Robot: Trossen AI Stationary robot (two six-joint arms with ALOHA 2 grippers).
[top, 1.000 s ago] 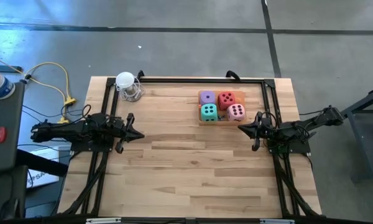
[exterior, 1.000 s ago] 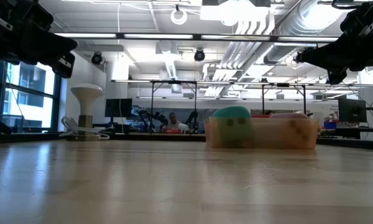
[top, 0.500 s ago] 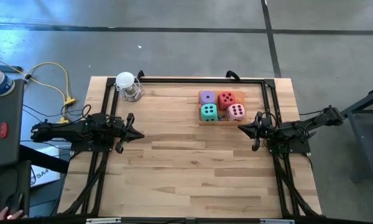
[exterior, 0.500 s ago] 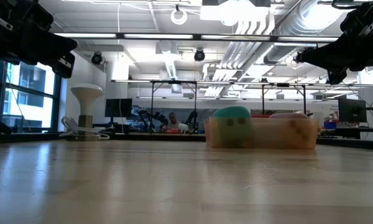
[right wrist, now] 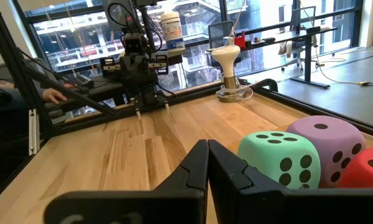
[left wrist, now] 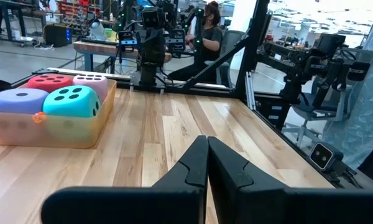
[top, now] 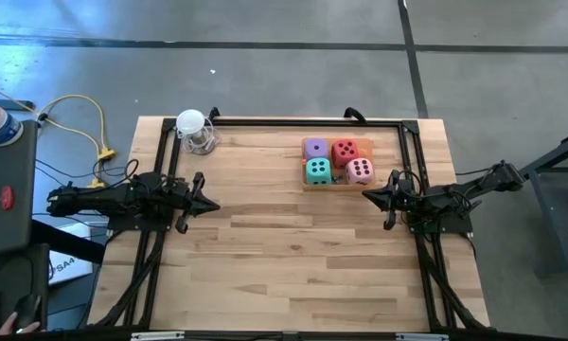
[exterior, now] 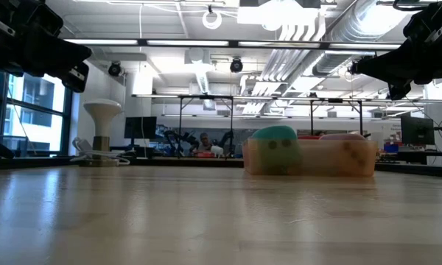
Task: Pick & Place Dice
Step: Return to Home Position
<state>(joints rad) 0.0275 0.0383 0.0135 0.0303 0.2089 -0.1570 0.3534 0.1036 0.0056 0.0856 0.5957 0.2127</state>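
Four dice sit side by side in a shallow translucent orange tray [top: 306,184] on the table's far right part: purple [top: 314,149], red [top: 345,151], teal [top: 317,170] and pink [top: 359,170]. The left wrist view shows the teal die [left wrist: 70,101] and purple die [left wrist: 17,99] nearest. My left gripper [top: 214,204] is shut at the table's left edge, level, pointing right, holding nothing. My right gripper [top: 366,195] is shut at the right edge, pointing left, just near of the tray. Its wrist view has the teal die [right wrist: 278,158] close ahead.
A white mushroom-shaped lamp [top: 192,124] with a coiled cable stands at the far left corner. A black frame [top: 284,121] runs around the table's far and side edges. Bare wood [top: 284,246] fills the middle and near part. A person sits beyond the table in the left wrist view.
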